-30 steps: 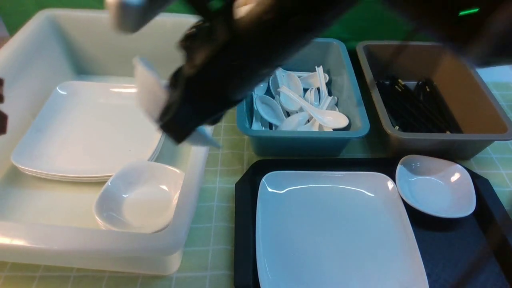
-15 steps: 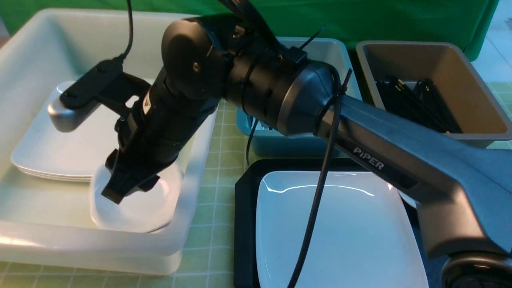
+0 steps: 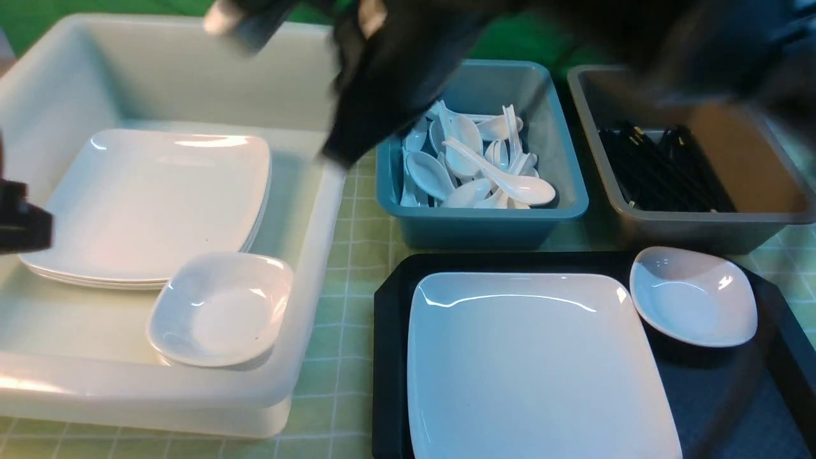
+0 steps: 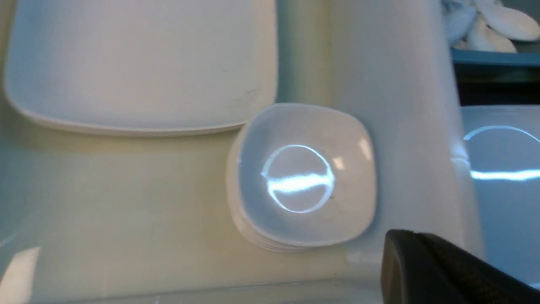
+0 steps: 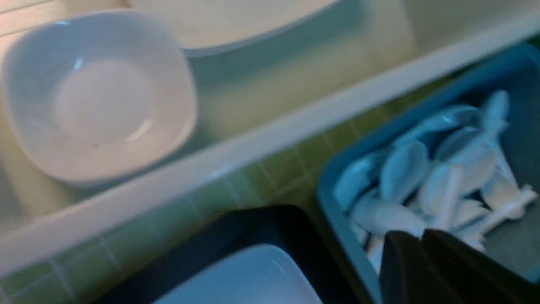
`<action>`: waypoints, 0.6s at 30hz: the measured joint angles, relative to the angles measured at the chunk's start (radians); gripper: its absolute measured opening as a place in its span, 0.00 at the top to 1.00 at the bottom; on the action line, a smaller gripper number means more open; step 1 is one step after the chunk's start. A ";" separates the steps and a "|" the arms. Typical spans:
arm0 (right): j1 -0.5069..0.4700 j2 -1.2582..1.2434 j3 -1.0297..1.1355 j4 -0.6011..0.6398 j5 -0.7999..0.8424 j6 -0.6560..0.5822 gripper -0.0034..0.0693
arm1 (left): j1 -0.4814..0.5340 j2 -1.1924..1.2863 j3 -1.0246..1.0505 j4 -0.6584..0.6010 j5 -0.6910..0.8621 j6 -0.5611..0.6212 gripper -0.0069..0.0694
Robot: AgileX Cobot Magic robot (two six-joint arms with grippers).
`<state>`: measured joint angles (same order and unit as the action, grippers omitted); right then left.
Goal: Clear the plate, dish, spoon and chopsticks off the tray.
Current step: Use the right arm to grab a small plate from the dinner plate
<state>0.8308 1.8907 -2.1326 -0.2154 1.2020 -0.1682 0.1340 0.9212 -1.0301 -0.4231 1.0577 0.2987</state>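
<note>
The black tray sits on the near right of the worktop, which is covered by a green checked cloth. The large square plate lies flat on the tray and fills most of its left and middle. The small rounded-square dish stands upright on the tray's far right part, just beside the plate's far right corner; whether the two rims touch cannot be told.

Behind the tray, a teal tub holds a heap of white soup spoons. To its right, a grey-brown tub holds a bundle of black chopsticks.

On the left stands a big translucent white bin. Inside it are a stack of square plates and, at its near right corner, a stack of small dishes just beside them.

The right arm crosses the top of the front view as a dark blur. Its right gripper hangs by the bin's right rim, left of the teal tub, the jaws pressed together with nothing between them. The left gripper is at the bin's left side in the front view. Its wrist camera looks down on the stacked small dishes. Its jaws are also closed and empty.
</note>
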 joint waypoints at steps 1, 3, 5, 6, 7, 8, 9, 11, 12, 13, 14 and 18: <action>-0.034 -0.041 0.040 -0.004 0.000 0.001 0.92 | -0.024 0.000 0.000 -0.003 0.001 0.004 0.93; -0.122 -0.131 0.150 -0.015 -0.001 0.008 0.93 | -0.108 0.000 0.000 -0.005 0.002 0.016 0.93; -0.241 -0.237 0.326 -0.026 0.002 0.016 0.88 | -0.204 0.000 0.000 -0.007 0.002 0.020 0.93; -0.260 -0.253 0.358 -0.026 0.002 0.016 0.87 | -0.211 0.000 0.000 -0.007 0.002 0.020 0.93; -0.320 -0.302 0.483 -0.028 0.000 0.016 0.78 | -0.266 0.000 0.000 -0.007 -0.005 0.020 0.93; -0.359 -0.332 0.546 -0.028 -0.003 0.016 0.73 | -0.292 0.000 0.000 -0.007 -0.011 0.020 0.93; -0.393 -0.356 0.623 -0.028 -0.015 0.011 0.64 | -0.316 0.000 0.000 -0.007 -0.020 0.021 0.93; -0.424 -0.375 0.712 -0.028 -0.040 0.004 0.56 | -0.356 0.000 0.000 -0.007 -0.034 0.021 0.93; -0.461 -0.392 0.807 -0.028 -0.076 -0.010 0.46 | -0.393 0.002 0.000 -0.007 -0.053 0.021 0.93; -0.480 -0.394 0.881 -0.028 -0.113 -0.020 0.38 | -0.426 0.010 0.000 -0.007 -0.071 0.021 0.93; -0.488 -0.393 0.927 -0.028 -0.142 -0.026 0.35 | -0.444 0.016 0.000 -0.007 -0.078 0.021 0.93; -0.494 -0.377 1.087 -0.023 -0.301 -0.038 0.26 | -0.499 0.056 0.000 -0.006 -0.087 0.024 0.93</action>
<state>0.3364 1.5136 -1.0458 -0.2380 0.9014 -0.2065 -0.3653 0.9774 -1.0301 -0.4296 0.9705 0.3223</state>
